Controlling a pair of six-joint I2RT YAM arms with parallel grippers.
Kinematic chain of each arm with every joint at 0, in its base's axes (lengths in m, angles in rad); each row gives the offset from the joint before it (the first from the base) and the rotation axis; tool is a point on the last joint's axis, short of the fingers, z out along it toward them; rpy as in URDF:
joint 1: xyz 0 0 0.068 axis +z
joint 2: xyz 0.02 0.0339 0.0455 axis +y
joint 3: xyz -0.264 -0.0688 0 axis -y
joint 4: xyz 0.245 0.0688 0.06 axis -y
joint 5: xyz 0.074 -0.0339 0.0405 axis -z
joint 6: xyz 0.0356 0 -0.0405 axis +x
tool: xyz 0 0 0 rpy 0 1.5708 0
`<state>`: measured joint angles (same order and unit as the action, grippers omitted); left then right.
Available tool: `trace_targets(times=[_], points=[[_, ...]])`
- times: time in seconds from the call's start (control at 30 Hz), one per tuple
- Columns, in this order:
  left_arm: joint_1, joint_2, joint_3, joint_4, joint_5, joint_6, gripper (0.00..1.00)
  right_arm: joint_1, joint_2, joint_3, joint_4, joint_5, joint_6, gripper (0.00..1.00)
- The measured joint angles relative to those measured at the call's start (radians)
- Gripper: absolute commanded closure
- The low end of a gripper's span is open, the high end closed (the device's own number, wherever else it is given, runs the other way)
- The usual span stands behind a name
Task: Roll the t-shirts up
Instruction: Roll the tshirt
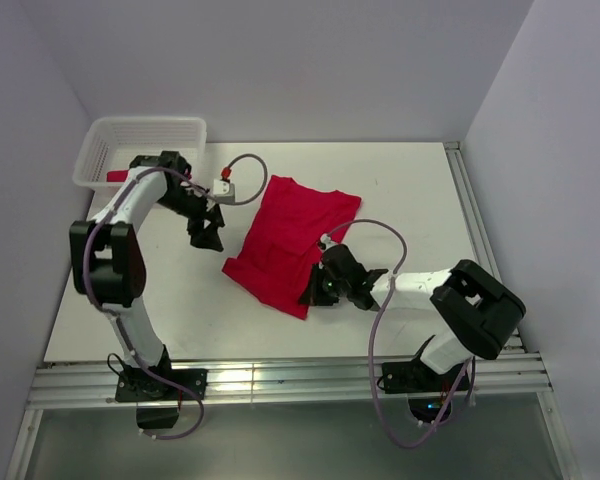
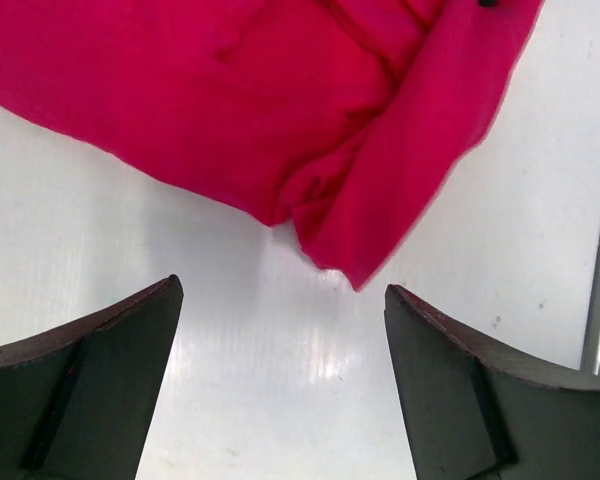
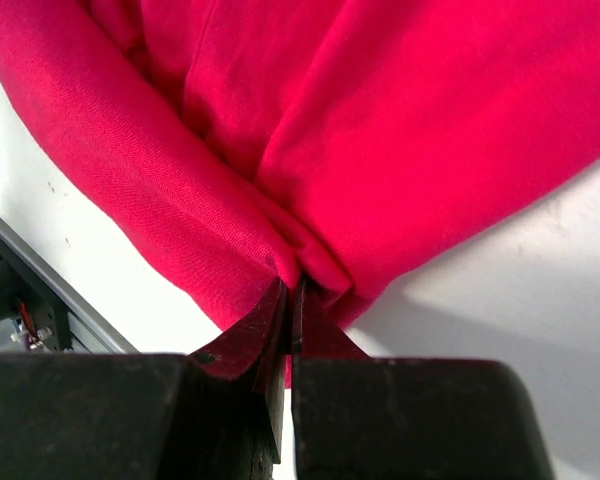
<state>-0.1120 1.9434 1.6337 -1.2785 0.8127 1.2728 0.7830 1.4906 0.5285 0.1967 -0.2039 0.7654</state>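
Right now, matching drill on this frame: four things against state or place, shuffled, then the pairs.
Things:
1. left gripper
2. right gripper
3. t-shirt
4. basket

States or places:
A. pinched shut on the red cloth's edge
B. at the back left corner of the table
C. open, nothing between the fingers
D. lying mid-table, not yet rolled

Pairs: 1-C, 2-A, 3-D, 4-B
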Motion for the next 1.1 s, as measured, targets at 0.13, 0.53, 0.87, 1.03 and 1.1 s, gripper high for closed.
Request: trace_targets(times=[0.13,0.53,0.87,1.03,1.1], points=[[0.019,-0.213,-0.232,0.121,0.015,0.008,0.12,0.000,0.034,0.046,-0.026,-0.018,0.000,1.00],[0.018,-0.634,-0.732,0.698,0.002,-0.095,0.23,-0.001,0.047,0.100,-0.065,-0.058,0.023,1.00],[0.018,-0.751,-0.993,0.940,0.020,0.038,0.18,-0.033,0.060,0.084,-0.054,-0.086,0.080,1.00],[0.018,-0.776,-1.018,0.887,0.088,0.232,0.18,-0.033,0.007,0.020,-0.025,-0.093,0.117,1.00],[0.018,-0.782,-1.034,0.863,0.103,0.314,0.22,-0.034,-0.011,0.008,-0.018,-0.093,0.132,1.00]])
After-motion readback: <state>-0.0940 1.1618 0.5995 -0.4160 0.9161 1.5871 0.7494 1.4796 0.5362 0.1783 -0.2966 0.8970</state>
